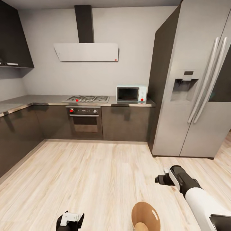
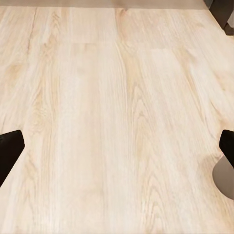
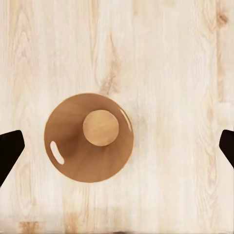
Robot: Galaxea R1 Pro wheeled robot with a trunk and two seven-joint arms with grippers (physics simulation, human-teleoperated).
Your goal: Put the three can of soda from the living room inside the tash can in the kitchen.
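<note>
The tash can [image 1: 145, 216] stands on the wood floor at the bottom middle of the head view, a small round bucket with a brown inside. The right wrist view looks straight down into the tash can [image 3: 73, 146], and I see only its bare brown bottom. My right gripper [image 1: 160, 179] hangs over the floor beyond the bucket, open, its dark fingertips [image 3: 9, 151] wide apart with nothing between them. Low at the bucket's left, my left gripper [image 1: 70, 221] is also open and empty over bare floor, its fingertips [image 2: 9, 148] spread. The three cans of soda are out of view.
This is the kitchen. A tall steel fridge [image 1: 192, 96] stands at the right. Dark cabinets [image 1: 16, 134] run along the left and back walls, with a built-in oven [image 1: 84, 120], a hob [image 1: 86, 98] and a white microwave [image 1: 130, 94]. Wood floor [image 1: 96, 173] lies between.
</note>
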